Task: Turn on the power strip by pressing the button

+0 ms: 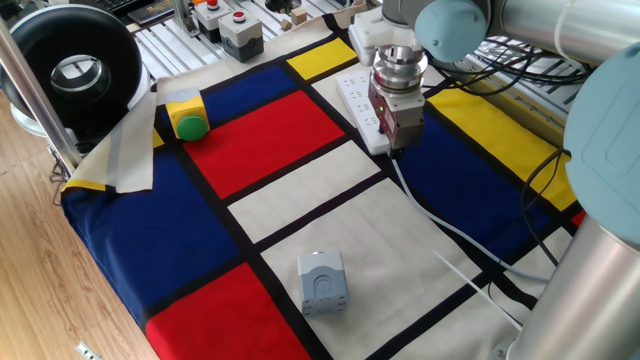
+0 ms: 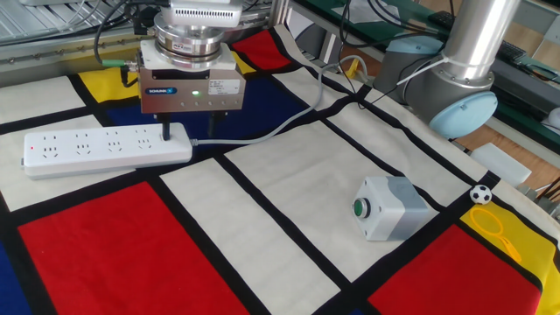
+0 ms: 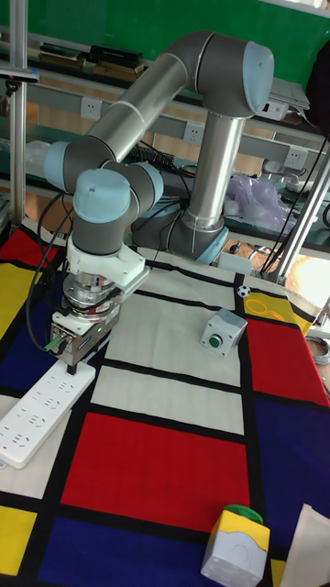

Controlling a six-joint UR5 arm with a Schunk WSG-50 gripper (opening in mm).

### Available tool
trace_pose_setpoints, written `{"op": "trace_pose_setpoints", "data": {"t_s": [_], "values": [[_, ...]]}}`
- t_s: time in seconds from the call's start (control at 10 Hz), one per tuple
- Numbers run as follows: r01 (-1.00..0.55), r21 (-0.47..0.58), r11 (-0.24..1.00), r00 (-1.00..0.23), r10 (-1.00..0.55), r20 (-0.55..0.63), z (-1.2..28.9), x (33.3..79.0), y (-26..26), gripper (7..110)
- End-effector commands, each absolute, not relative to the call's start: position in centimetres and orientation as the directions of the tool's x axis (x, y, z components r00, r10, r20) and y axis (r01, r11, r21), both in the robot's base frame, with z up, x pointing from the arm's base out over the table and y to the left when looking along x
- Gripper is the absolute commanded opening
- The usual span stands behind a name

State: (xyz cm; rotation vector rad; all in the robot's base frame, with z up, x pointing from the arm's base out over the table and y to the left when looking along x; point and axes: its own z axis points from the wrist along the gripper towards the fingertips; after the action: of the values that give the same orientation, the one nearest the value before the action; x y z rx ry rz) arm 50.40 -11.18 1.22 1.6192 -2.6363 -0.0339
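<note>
The white power strip [image 2: 96, 147] lies flat on the checked cloth, and its white cable [image 2: 262, 133] runs off to the right. My gripper [image 2: 190, 129] points straight down over the strip's cable end, open, with a clear gap between the fingers. The left finger [image 2: 166, 133] touches the top of the strip near that end. The other finger hangs past the end, above the cable. The button is hidden under the finger. The same strip [image 1: 358, 95] and gripper [image 1: 394, 150] show in one fixed view, and the strip [image 3: 37, 413] and gripper [image 3: 71, 367] in the tall view.
A small grey box with a green button [image 2: 389, 207] stands on the white square to the right. A yellow box with a green dome [image 1: 187, 117] sits on the blue square. Grey boxes with red buttons [image 1: 238, 30] stand behind the cloth. A small ball [image 2: 479, 194] lies near the arm's base [image 2: 455, 96].
</note>
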Motion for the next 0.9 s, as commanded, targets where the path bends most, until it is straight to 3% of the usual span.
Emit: {"op": "trace_pose_setpoints", "data": {"t_s": [0.0, 0.8], "values": [[-0.887, 0.044, 0.460, -0.459, -0.888, 0.019, 1.45, 50.59, -11.05, 66], [-0.888, 0.041, 0.459, -0.458, -0.889, 0.021, 1.36, 50.64, -11.12, 66]]}}
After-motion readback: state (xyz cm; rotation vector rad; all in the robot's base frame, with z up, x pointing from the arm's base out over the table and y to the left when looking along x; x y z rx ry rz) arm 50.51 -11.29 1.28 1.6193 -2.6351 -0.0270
